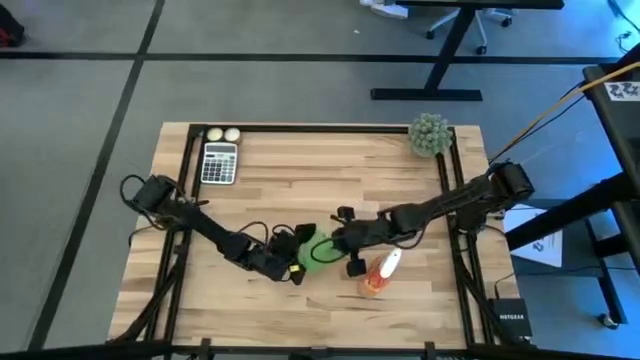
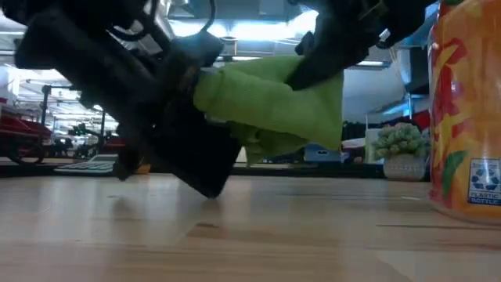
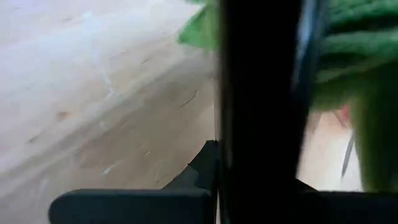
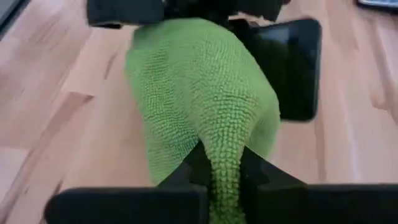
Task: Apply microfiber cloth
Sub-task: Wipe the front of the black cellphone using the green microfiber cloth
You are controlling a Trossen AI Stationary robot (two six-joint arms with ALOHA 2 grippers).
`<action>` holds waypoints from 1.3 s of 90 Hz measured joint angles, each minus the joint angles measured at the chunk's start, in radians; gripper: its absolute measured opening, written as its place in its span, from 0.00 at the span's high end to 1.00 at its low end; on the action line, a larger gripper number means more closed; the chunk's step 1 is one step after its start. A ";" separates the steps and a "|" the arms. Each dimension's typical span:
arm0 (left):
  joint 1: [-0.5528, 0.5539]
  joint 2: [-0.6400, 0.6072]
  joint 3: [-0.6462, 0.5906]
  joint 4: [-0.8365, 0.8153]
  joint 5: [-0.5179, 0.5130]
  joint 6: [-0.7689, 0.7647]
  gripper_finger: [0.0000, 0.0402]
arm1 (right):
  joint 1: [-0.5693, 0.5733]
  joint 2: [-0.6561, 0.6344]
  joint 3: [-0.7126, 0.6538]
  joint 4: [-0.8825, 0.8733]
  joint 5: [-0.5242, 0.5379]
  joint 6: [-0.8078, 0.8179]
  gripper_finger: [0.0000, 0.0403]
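Overhead, we are seeing a pale wooden bench (image 1: 300,170) standing on grey floor, a spiky ball plant (image 1: 429,134) at its far corner. Both arms are meeting just beside the orange bottle (image 1: 376,274). Our right end effector (image 4: 222,163) is pinching the microfiber cloth (image 4: 199,93), which is draping over a black phone (image 4: 292,62). Our left end effector (image 1: 290,258) is gripping that phone.
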 joint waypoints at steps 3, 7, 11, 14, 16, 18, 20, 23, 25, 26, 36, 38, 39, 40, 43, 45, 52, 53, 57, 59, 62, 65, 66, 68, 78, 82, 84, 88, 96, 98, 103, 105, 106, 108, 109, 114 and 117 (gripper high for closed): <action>0.000 0.000 0.000 0.000 0.002 0.000 0.97 | 0.000 0.000 0.000 -0.015 0.011 0.002 0.99; 0.000 0.000 0.000 -0.002 0.003 0.000 0.96 | -0.001 0.001 0.000 -0.024 0.024 0.003 0.99; -0.001 0.000 0.000 -0.002 -0.003 0.000 0.94 | -0.001 0.001 0.000 -0.025 0.037 0.003 0.99; -0.001 0.000 0.000 -0.005 -0.005 0.000 0.93 | -0.001 0.000 0.000 -0.025 0.039 0.003 0.99; 0.000 0.000 0.000 -0.006 -0.005 0.001 0.92 | -0.001 0.000 0.000 -0.026 0.039 0.003 0.99; 0.003 0.001 0.000 -0.007 -0.005 0.002 0.90 | -0.001 0.000 0.000 -0.027 0.040 0.003 0.99; 0.004 0.001 0.000 -0.010 -0.004 0.005 0.89 | -0.001 0.000 0.000 -0.028 0.040 0.003 0.99; 0.005 0.002 -0.001 -0.017 -0.002 0.007 0.86 | -0.002 0.000 0.000 -0.030 0.042 0.003 0.99; 0.006 0.003 -0.002 -0.020 -0.001 0.009 0.84 | -0.002 0.000 0.000 -0.030 0.042 0.003 0.99; 0.006 0.003 -0.003 -0.021 -0.001 0.012 0.84 | -0.002 0.000 0.000 -0.030 0.042 0.003 0.99; 0.008 -0.002 -0.003 -0.024 0.015 0.057 0.74 | -0.002 0.000 0.001 -0.033 0.046 0.003 0.98; 0.009 -0.004 -0.003 -0.023 0.025 0.063 0.73 | -0.002 0.000 0.001 -0.034 0.046 0.002 0.98; 0.009 -0.005 -0.003 -0.022 0.031 0.068 0.72 | -0.002 0.000 0.001 -0.034 0.046 0.002 0.98; 0.010 -0.006 -0.003 -0.020 0.036 0.072 0.71 | -0.002 0.000 0.001 -0.035 0.046 0.002 0.98; 0.010 -0.012 -0.003 -0.025 0.054 0.085 0.69 | -0.002 0.000 0.001 -0.037 0.046 0.001 0.98; 0.010 -0.017 -0.003 -0.029 0.068 0.092 0.68 | -0.002 0.000 0.001 -0.037 0.046 0.001 0.98; 0.013 -0.038 -0.002 -0.056 0.118 0.104 0.64 | -0.002 0.000 0.001 -0.038 0.047 -0.001 0.98; 0.014 -0.042 -0.002 -0.064 0.124 0.104 0.64 | -0.002 0.000 0.001 -0.038 0.047 -0.001 0.98; 0.014 -0.059 -0.002 -0.103 0.148 0.105 0.62 | -0.002 0.000 0.001 -0.038 0.048 -0.001 0.98; 0.014 -0.067 -0.002 -0.122 0.161 0.104 0.62 | -0.002 0.000 0.002 -0.038 0.050 -0.001 0.98; 0.014 -0.082 -0.002 -0.154 0.179 0.104 0.62 | -0.002 0.000 0.002 -0.039 0.060 -0.001 0.98; 0.012 -0.097 -0.002 -0.188 0.193 0.104 0.61 | -0.002 0.000 0.002 -0.039 0.071 -0.001 0.98; 0.011 -0.102 -0.002 -0.199 0.197 0.103 0.61 | -0.002 0.000 0.002 -0.039 0.074 -0.001 0.98; 0.009 -0.113 -0.002 -0.219 0.204 0.103 0.61 | -0.002 0.000 0.002 -0.040 0.078 -0.001 0.98; -0.006 -0.148 -0.002 -0.300 0.223 0.100 0.61 | -0.002 0.000 0.002 -0.040 0.081 -0.001 0.98; -0.011 -0.153 -0.002 -0.313 0.233 0.102 0.61 | -0.002 0.000 0.002 -0.041 0.082 -0.001 0.98; -0.014 -0.156 -0.002 -0.314 0.235 0.105 0.61 | -0.002 0.000 0.002 -0.040 0.082 -0.001 0.98; -0.020 -0.161 -0.002 -0.317 0.239 0.113 0.61 | -0.002 0.000 0.002 -0.041 0.082 0.000 0.98; -0.030 -0.180 -0.002 -0.343 0.243 0.130 0.61 | -0.002 -0.001 0.002 -0.041 0.082 0.003 0.98; -0.033 -0.188 -0.003 -0.349 0.243 0.135 0.61 | -0.002 0.002 0.002 -0.040 0.082 0.003 0.98; -0.039 -0.207 -0.003 -0.360 0.243 0.160 0.61 | -0.002 0.006 0.002 -0.038 0.082 0.003 0.98; -0.039 -0.214 -0.003 -0.358 0.243 0.171 0.61 | -0.002 0.007 0.002 -0.040 0.082 0.003 0.98; -0.039 -0.218 -0.003 -0.357 0.243 0.180 0.61 | -0.002 0.009 0.002 -0.040 0.081 0.003 0.98; -0.040 -0.224 -0.002 -0.354 0.244 0.193 0.61 | -0.002 0.015 0.002 -0.038 0.081 0.003 0.98; -0.040 -0.227 -0.002 -0.354 0.244 0.198 0.61 | -0.002 0.017 0.002 -0.035 0.081 0.003 0.98; -0.039 -0.240 -0.002 -0.354 0.250 0.226 0.61 | -0.002 0.027 0.003 -0.032 0.080 0.004 0.98; -0.037 -0.245 -0.002 -0.359 0.257 0.244 0.61 | -0.002 0.034 0.003 -0.039 0.080 0.004 0.98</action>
